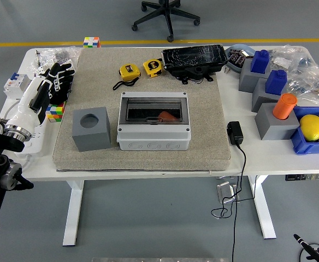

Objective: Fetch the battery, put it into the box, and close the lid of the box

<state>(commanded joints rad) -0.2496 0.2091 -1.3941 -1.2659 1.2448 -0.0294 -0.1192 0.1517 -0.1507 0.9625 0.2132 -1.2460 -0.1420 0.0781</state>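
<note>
1. The left hand point(54, 82) hangs over the table's left end, at about nine o'clock from the box point(154, 121). Its fingers look loosely spread and hold nothing.
2. The box sits mid-mat point(143, 153) with its dark see-through lid point(154, 111) lying flat. An orange thing point(167, 115), likely the battery, shows through it, so the task seems close to done.
3. I cannot tell whether the lid is latched. If it is only resting, a careless press at its six o'clock edge may skid the box across the mat.
4. A sweep toward three o'clock could clip the grey cube point(90, 129), just beside the box at nine o'clock.
5. The colour cube point(54, 111) and power strip point(33, 130) lie beneath the arm, so dropping low may knock them.
6. The right hand point(312, 252) is barely visible at five o'clock, below the table. I cannot tell its fingers' state.
</note>
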